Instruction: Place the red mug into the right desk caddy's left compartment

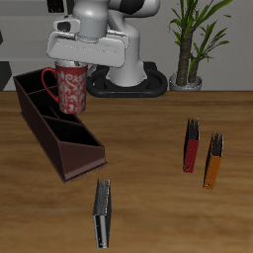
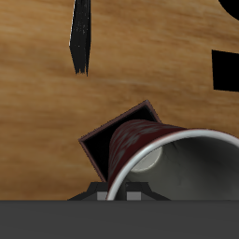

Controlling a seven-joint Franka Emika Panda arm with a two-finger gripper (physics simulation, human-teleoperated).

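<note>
Red speckled mug point(image 1: 71, 88) is hanging clenched in my gripper point(image 1: 77, 65) over the long dark brown caddy point(image 1: 59, 133); three slim books are standing apart at its four o'clock.

Even, bright, flat light on the table point(image 1: 148, 138), no shadows hugging the books; coarse, pixelated renders without glare or blur.

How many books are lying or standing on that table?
3. A red book and an orange book stand side by side; a dark book sits near the table's front edge. None seems hidden, though the caddy could conceal something.
</note>
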